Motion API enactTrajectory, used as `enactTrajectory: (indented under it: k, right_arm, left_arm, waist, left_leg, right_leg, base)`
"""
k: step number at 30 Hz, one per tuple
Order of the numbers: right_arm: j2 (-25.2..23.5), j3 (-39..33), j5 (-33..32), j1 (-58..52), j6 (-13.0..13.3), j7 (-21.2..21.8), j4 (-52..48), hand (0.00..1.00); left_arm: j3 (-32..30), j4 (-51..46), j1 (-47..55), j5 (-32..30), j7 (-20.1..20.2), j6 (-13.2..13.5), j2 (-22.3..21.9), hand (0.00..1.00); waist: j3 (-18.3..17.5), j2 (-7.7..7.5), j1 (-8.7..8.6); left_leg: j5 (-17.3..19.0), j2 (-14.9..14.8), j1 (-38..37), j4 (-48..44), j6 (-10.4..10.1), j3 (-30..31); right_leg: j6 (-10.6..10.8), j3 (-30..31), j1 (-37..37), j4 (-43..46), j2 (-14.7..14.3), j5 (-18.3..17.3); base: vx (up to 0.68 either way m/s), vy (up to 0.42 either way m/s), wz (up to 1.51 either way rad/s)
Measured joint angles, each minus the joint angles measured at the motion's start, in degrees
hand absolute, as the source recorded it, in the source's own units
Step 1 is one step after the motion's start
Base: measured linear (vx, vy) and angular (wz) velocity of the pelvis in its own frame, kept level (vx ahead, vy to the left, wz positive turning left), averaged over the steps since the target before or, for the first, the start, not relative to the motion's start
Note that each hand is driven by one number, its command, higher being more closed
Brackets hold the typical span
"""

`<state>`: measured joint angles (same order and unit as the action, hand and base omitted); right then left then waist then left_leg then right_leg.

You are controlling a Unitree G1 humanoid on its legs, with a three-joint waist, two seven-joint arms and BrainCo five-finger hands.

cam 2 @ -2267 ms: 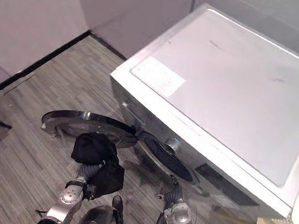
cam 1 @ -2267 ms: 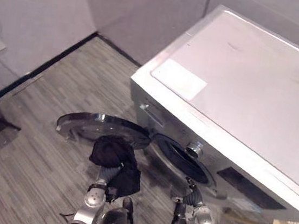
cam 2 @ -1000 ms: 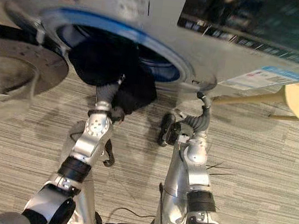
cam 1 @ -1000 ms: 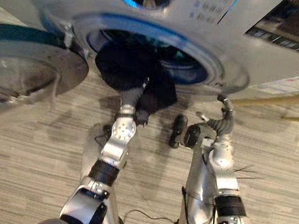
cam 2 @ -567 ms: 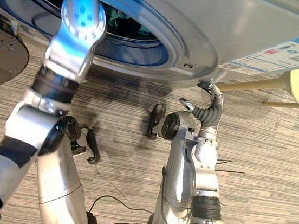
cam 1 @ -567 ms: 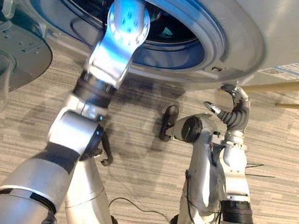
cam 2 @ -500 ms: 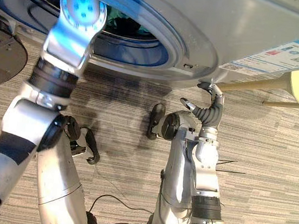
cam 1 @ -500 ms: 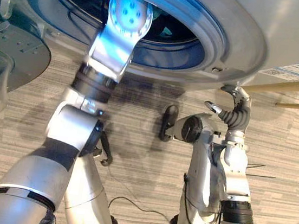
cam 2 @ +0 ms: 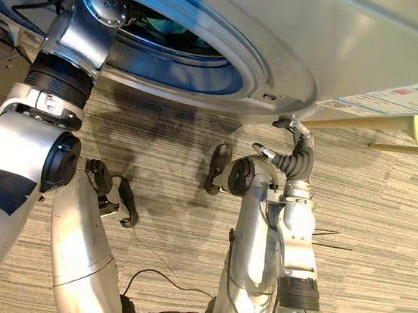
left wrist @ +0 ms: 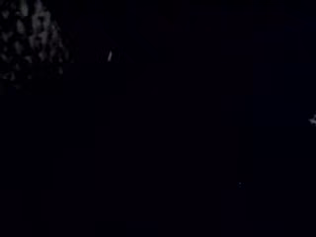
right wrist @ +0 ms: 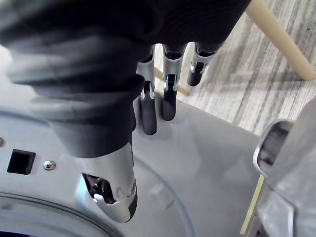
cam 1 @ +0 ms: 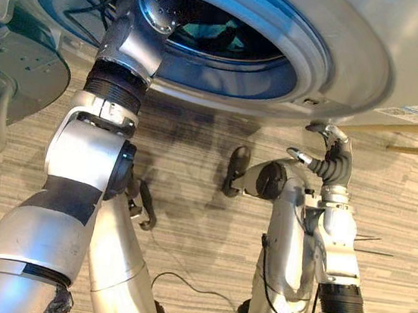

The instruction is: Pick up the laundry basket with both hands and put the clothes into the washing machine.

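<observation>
The silver left arm [cam 1: 123,47] reaches deep into the silver front-loading washing machine [cam 1: 360,45], likely to drop clothes; teal cloth [cam 1: 225,35] lies in its drum, the left hand's grip untellable; the right hand [cam 1: 331,158] hangs slack-fingered, empty

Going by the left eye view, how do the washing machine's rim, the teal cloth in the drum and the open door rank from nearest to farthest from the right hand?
1. Rim: just above the right hand.
2. Teal cloth: inside the drum, further to the robot's left.
3. Open door: at the view's far left edge.
</observation>
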<state>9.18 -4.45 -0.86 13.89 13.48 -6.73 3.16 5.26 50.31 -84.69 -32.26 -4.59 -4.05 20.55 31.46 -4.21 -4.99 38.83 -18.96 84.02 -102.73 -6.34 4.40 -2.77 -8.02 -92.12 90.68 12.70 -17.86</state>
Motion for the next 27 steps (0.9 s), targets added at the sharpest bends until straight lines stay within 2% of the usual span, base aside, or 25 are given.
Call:
enactTrajectory:
  k: [3,6,9,12,13,16,19,20,21,22,23,24,25,27]
  right_arm:
    - [0.62,-0.09,-0.75,-0.01,0.22,1.1,0.53,0.0]
    - [0.96,-0.17,-0.99,-0.08,0.22,1.83,0.68,0.0]
    - [0.94,-0.22,-0.99,-0.08,0.22,1.86,0.8,0.0]
    - [0.89,-0.46,-0.64,-0.44,0.18,1.8,1.24,0.0]
    - [0.83,-1.12,-0.39,-0.9,0.18,1.81,1.33,0.0]
    - [-0.09,-1.43,1.97,-1.07,-0.05,1.76,3.19,0.0]
    - [-0.58,-1.37,4.15,-1.94,-0.41,1.73,4.37,0.0]
    - [-1.42,-1.09,4.94,-2.36,-0.97,1.71,5.31,0.0]
    - [-2.81,-0.52,5.98,-3.35,-1.53,1.61,6.79,0.0]
    - [-3.2,-0.28,6.14,-3.85,-1.57,1.57,7.18,0.0]
    - [-4.48,0.27,6.59,-5.73,-1.79,1.45,8.69,0.0]
    - [-5.69,1.58,7.2,-7.32,-2.8,1.43,9.88,0.0]
    - [-5.9,1.84,7.26,-7.57,-2.9,1.43,10.16,0.0]
    - [-6.74,2.88,8.31,-9.2,-3.21,1.45,11.0,0.0]
  left_arm:
    - [-0.87,-0.12,0.01,0.02,2.17,-0.46,0.01,0.0]
    - [-0.21,-1.65,0.44,0.16,2.43,-0.51,0.14,0.0]
    - [2.28,-9.1,2.96,1.99,1.67,-0.41,1.59,0.0]
    - [3.18,-17.73,8.09,5.24,-1.4,0.69,2.89,0.0]
    - [3.07,-21.5,11.04,5.86,-2.79,1.02,3.03,0.0]
    - [-0.05,-29.33,21.35,8.25,-5.65,2.14,2.95,0.0]
    - [-4.36,-34.79,30.28,11.89,-7.67,2.31,-0.03,0.0]
    - [-4.84,-37.06,34.19,13.68,-8.02,3.5,-1.89,0.0]
    - [-5.49,-39.64,39.65,16.01,-9.26,4.67,-6.05,0.0]
    - [-5.57,-39.96,41.13,16.5,-9.55,4.84,-7.21,0.0]
    - [-5.87,-41.0,46.76,17.8,-10.19,5.49,-10.67,0.0]
    - [-6.01,-41.53,53.04,19.21,-10.77,6.49,-13.93,0.0]
    - [-6.01,-41.54,54.4,19.33,-10.81,6.63,-14.55,0.0]
    - [-6.1,-41.78,62.08,20.48,-11.07,7.19,-18.47,0.0]
  waist:
    - [0.0,0.0,0.45]
    - [-0.01,0.01,0.97]
    - [-0.04,0.11,1.38]
    - [-0.11,0.32,1.92]
    - [-0.15,0.64,2.68]
    - [-0.33,1.07,3.13]
    - [-0.41,1.13,4.36]
    - [-0.44,1.14,4.95]
    - [-1.51,1.62,5.76]
    - [-2.45,1.9,5.88]
    - [-6.53,2.64,5.98]
    - [-9.16,3.41,6.27]
    - [-9.25,3.57,6.34]
    - [-10.82,4.88,6.63]
  left_leg:
    - [-0.11,-0.04,-0.07,0.21,0.19,-0.06]
    - [-0.11,-0.05,-0.24,0.31,0.18,-0.07]
    - [-0.16,-0.05,-0.39,0.79,0.12,0.0]
    - [-0.33,-0.03,-0.83,1.67,-0.21,0.34]
    - [-0.55,0.02,-1.03,2.35,-0.58,0.55]
    - [-1.31,0.11,-3.03,4.71,-0.99,0.83]
    - [-2.17,0.13,-6.26,8.17,-1.73,0.27]
    - [-2.77,0.14,-8.21,10.17,-1.88,0.12]
    - [-3.41,0.12,-10.65,13.03,-2.38,0.05]
    - [-3.57,0.13,-10.7,13.7,-2.41,0.06]
    - [-4.24,0.22,-10.5,16.11,-2.2,-0.35]
    - [-5.26,0.51,-12.64,19.43,-2.28,-1.42]
    - [-5.53,0.63,-13.62,20.21,-2.45,-1.66]
    - [-6.58,0.94,-18.26,24.76,-2.9,-2.29]
  right_leg:
    - [-0.01,0.02,0.0,-0.14,-0.13,0.01]
    - [-0.02,0.04,0.04,-0.16,-0.38,0.0]
    - [-0.22,-0.13,0.19,-0.42,-0.4,-0.11]
    - [-0.64,-0.71,0.96,-0.91,-0.3,-0.36]
    - [-0.71,-1.15,1.43,-1.51,-0.3,-0.39]
    - [-1.46,-2.18,3.99,-2.97,0.02,-0.85]
    - [-1.4,-2.72,6.94,-5.24,-0.09,-1.35]
    - [-1.47,-3.17,9.08,-6.65,-0.3,-1.59]
    - [-1.55,-4.07,11.78,-9.01,-0.65,-1.69]
    - [-1.55,-4.32,11.99,-9.57,-0.68,-1.69]
    - [-1.53,-4.69,11.93,-11.38,-0.67,-1.7]
    - [-1.53,-4.71,13.6,-13.66,-0.63,-1.7]
    - [-1.54,-4.71,14.44,-14.17,-0.63,-1.68]
    - [-1.84,-5.47,19.06,-17.53,-0.7,-1.49]
  base:
    - [0.0,0.0,0.0]
    - [0.0,0.0,0.0]
    - [0.0,0.0,0.0]
    - [0.01,-0.009,0.01]
    - [0.02,-0.022,0.04]
    - [0.04,-0.035,0.12]
    - [0.05,-0.052,0.1]
    - [0.06,-0.062,0.1]
    - [0.06,-0.063,0.08]
    - [0.07,-0.058,0.1]
    - [0.13,-0.065,0.16]
    - [0.14,-0.062,0.17]
    - [0.15,-0.055,0.15]
    - [0.1,-0.04,0.13]
